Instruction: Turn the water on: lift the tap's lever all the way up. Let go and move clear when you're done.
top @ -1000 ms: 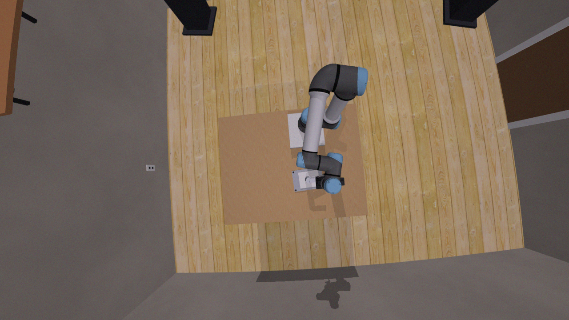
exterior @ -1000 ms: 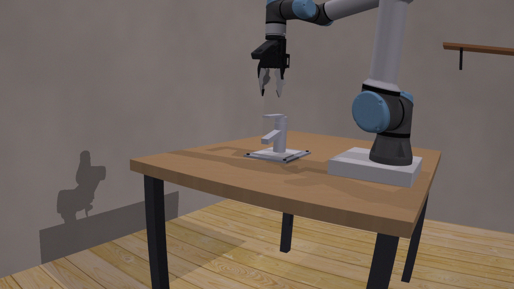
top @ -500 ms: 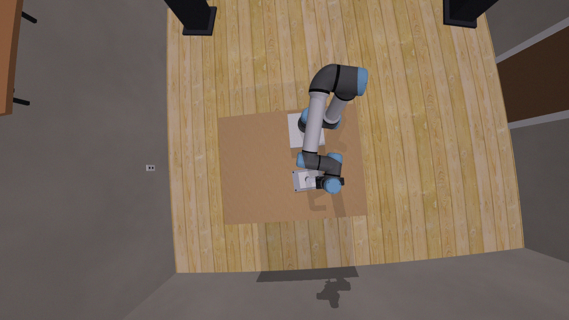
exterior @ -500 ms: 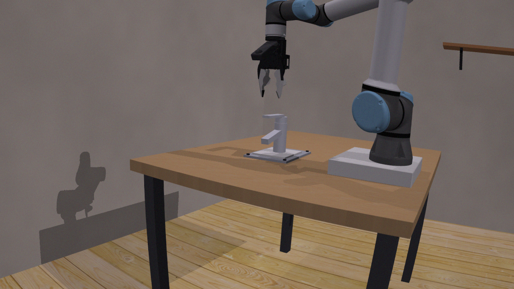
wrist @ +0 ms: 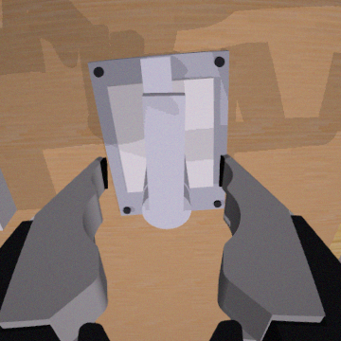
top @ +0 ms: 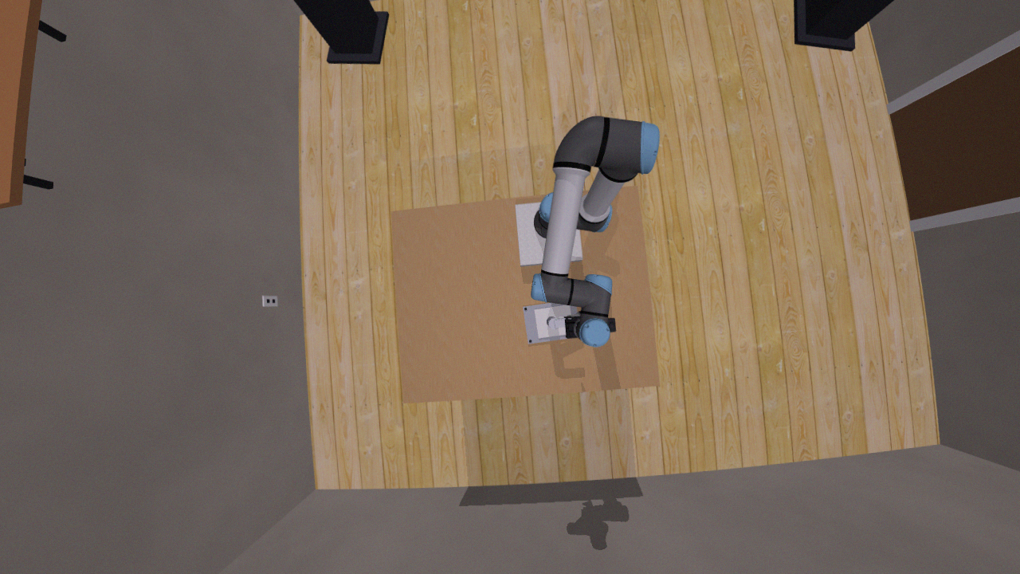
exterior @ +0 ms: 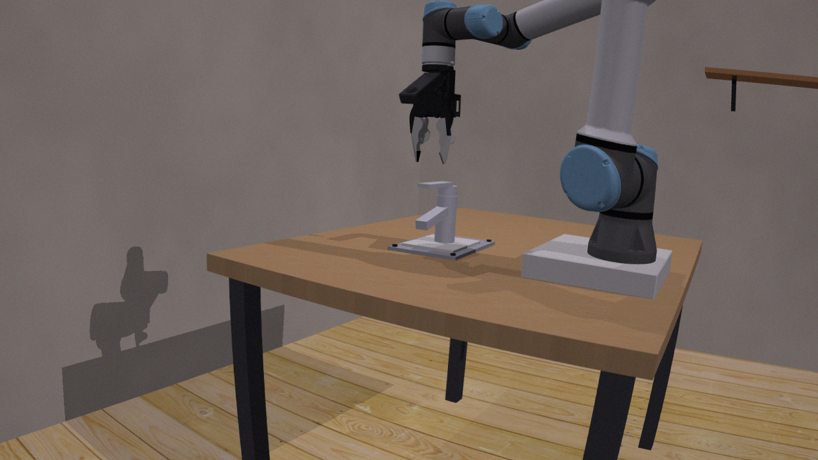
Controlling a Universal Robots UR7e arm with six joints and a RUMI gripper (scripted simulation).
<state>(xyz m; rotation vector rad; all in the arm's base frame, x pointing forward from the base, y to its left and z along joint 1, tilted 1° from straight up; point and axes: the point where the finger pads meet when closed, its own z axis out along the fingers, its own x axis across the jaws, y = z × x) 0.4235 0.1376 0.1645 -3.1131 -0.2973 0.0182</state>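
So here we've got the gripper hanging straight above the tap, fingers pointing down, parted about halfway with nothing between them. Directly below the fingertips sits the lever, lying flat on top of the tap body and not lifted at all, so the water's off as far as we can judge. In the wrist view the lever runs right down the gap between the two fingers, with the grey mounting plate under it. Our worry: if we drop straight down and squeeze from the sides, the pads could slide along that smooth bar when we pull up. Descending too far would jam the fingertips into the tap body, and lifting in a straight line instead of following the lever's arc might pop us off.
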